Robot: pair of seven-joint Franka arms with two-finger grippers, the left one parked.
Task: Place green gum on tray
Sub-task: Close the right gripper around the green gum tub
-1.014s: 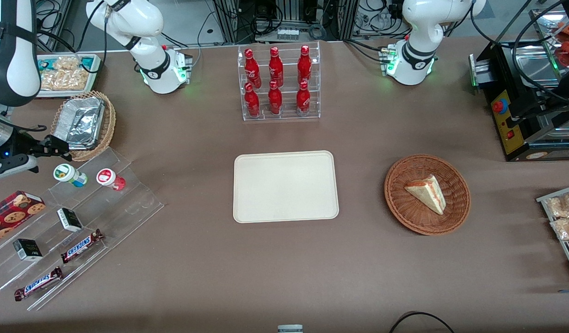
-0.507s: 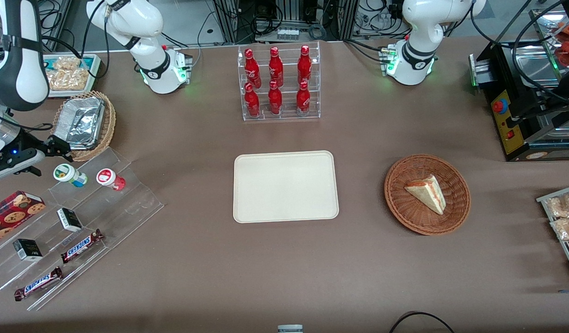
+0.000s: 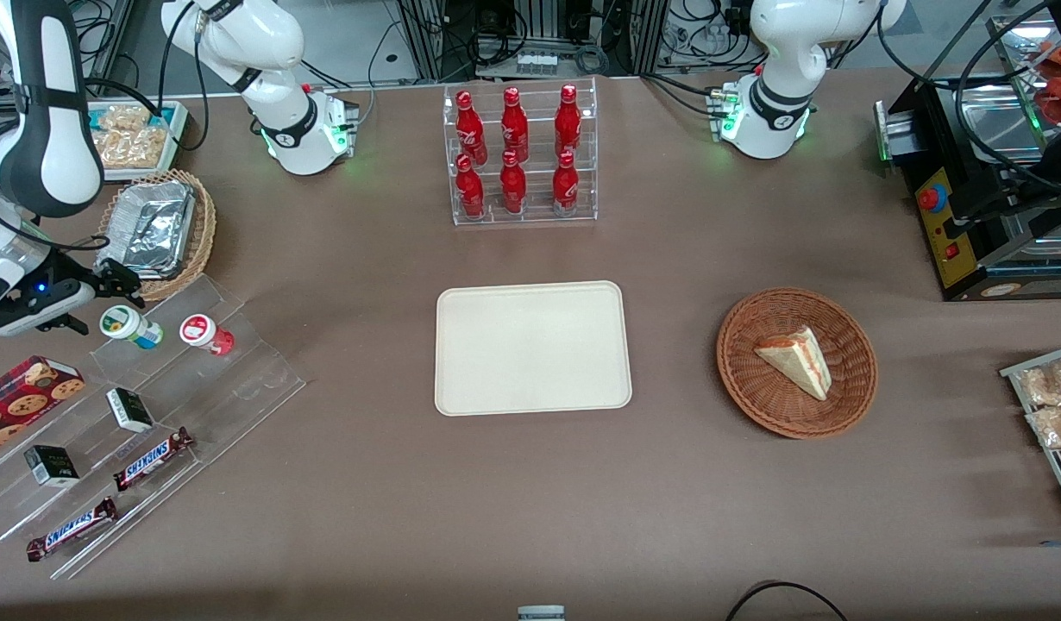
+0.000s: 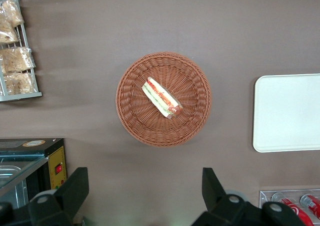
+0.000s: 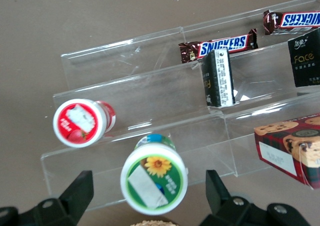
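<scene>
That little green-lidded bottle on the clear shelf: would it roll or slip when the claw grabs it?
The green gum is a round bottle with a smooth lid, so it would probably roll if knocked onto its side. It looks like rigid plastic, likely light. The open gripper hovers well above it with a finger on either side. The red-lidded bottle stands beside it, so a nudge could bump that.

Even overhead light falls on my brown worktop (image 3: 367, 483), shadows soft. Glare flashes off the crumpled silver foil container (image 3: 148, 226). Near my wrist camera, the green-lidded white gum bottle (image 5: 154, 178) blurs slightly.
</scene>
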